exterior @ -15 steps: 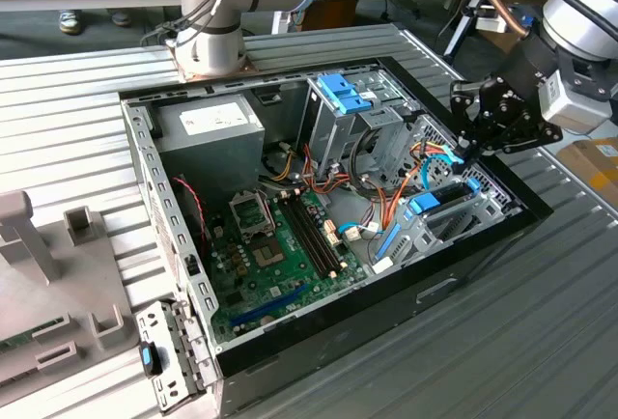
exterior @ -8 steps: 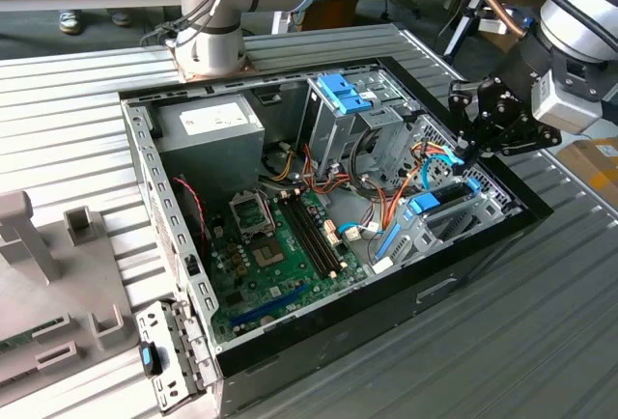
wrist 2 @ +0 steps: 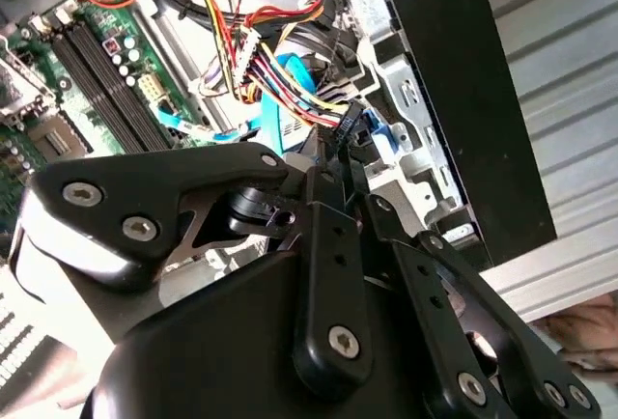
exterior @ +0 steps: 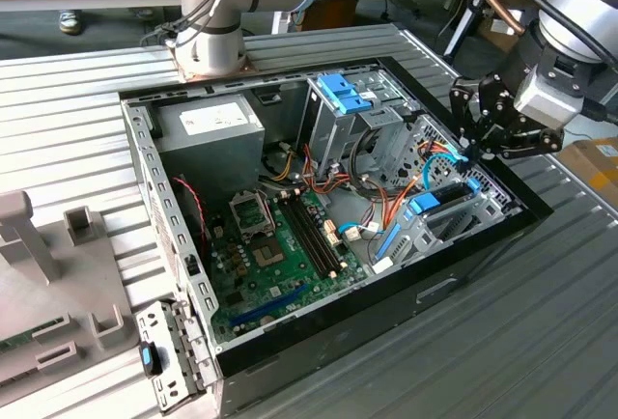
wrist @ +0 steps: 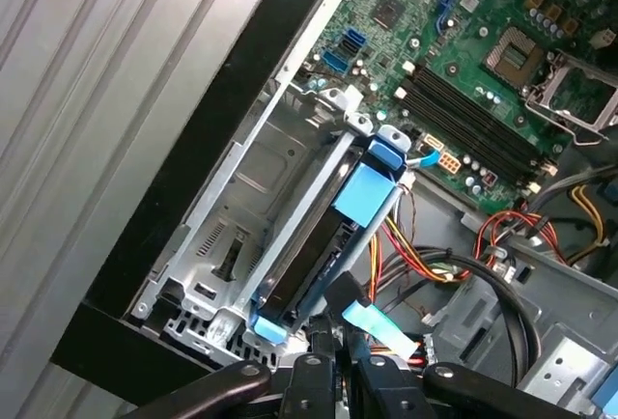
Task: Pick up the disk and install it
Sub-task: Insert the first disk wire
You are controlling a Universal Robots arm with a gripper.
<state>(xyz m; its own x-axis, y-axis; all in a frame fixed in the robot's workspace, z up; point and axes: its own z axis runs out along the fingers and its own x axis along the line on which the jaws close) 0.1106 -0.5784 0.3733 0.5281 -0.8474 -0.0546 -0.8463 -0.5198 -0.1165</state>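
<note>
Disk (wrist: 323, 245) stood on edge in the metal bay (wrist: 232, 192), its near end just ahead of the gripper (wrist: 337, 347) in the first wrist view. Whether tips and blue frame touched, I could not tell. The fingers (wrist: 322, 361) were drawn together, a small black cable connector between them. Pick-up looked done; the step in hand was, I judged, the install, with the disk seemingly not fully home. Seating it would call for a straight push along the bay, kept clear of the cables (wrist: 410, 255) just to one side of the fingers. Farther off — well beyond the fingertips — lay the board (wrist: 463, 52).
</note>
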